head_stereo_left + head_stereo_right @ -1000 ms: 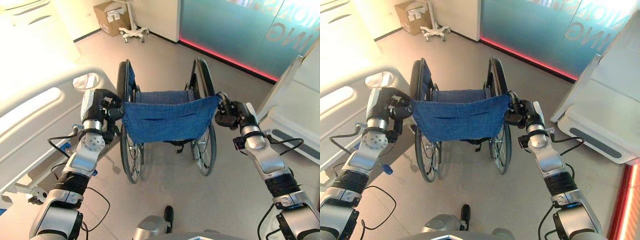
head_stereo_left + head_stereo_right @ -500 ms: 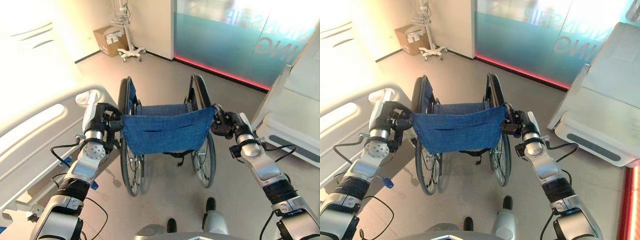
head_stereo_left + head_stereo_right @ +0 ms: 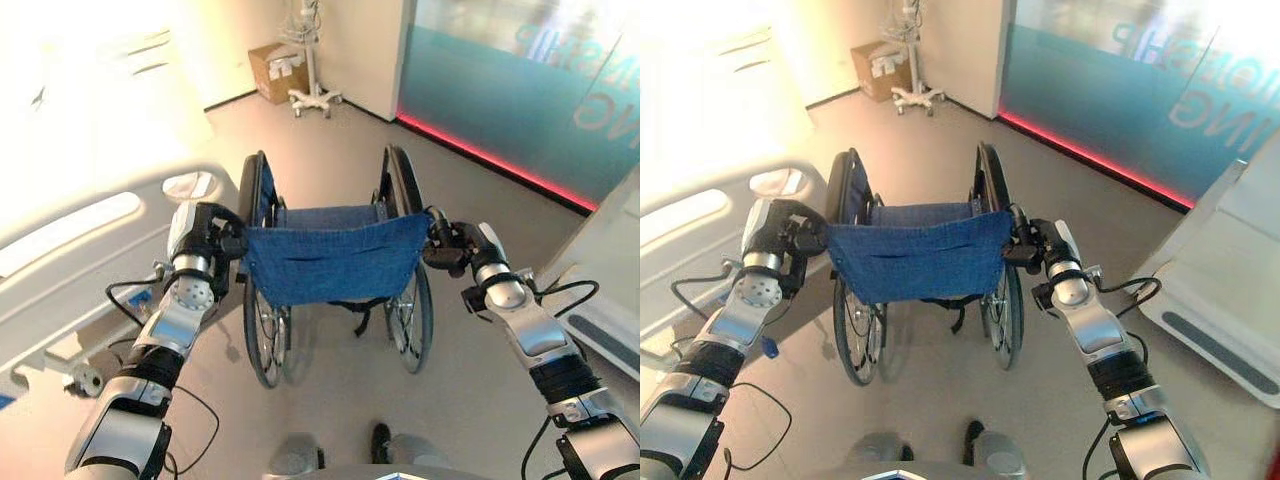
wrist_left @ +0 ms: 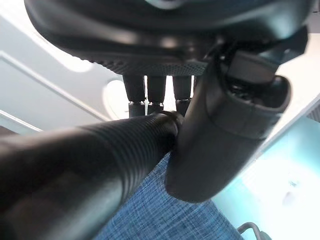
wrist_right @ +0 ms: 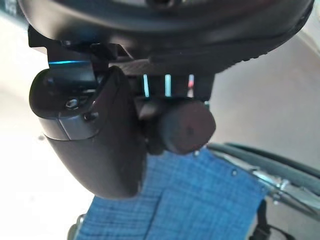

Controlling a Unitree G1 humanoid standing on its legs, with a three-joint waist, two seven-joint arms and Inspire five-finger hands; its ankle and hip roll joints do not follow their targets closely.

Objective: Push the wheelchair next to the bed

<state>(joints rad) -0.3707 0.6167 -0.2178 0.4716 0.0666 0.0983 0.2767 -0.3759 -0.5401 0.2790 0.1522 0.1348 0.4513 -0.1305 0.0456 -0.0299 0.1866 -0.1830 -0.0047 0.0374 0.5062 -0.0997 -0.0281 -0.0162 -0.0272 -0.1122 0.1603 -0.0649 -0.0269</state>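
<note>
The left hand [image 3: 212, 232] has its fingers and thumb curled round the ribbed left push handle [image 4: 85, 165] of the wheelchair [image 3: 330, 262]; the right hand [image 3: 455, 245] is wrapped the same way round the right push handle [image 5: 187, 129]. Between them stretches the blue fabric backrest [image 3: 917, 260]. The wheelchair stands on the grey floor [image 3: 330, 140], its left wheel just beside the white bed [image 3: 75, 260] on the left. Far behind stand a cardboard box [image 3: 275, 68] and a wheeled stand [image 3: 313, 95].

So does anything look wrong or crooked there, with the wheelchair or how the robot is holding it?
Nothing stands out. The wheelchair stands upright and square on the floor, its blue backrest stretched flat. The left hand and the right hand each grip a push handle. The bed lies alongside, on the robot's left.
</note>
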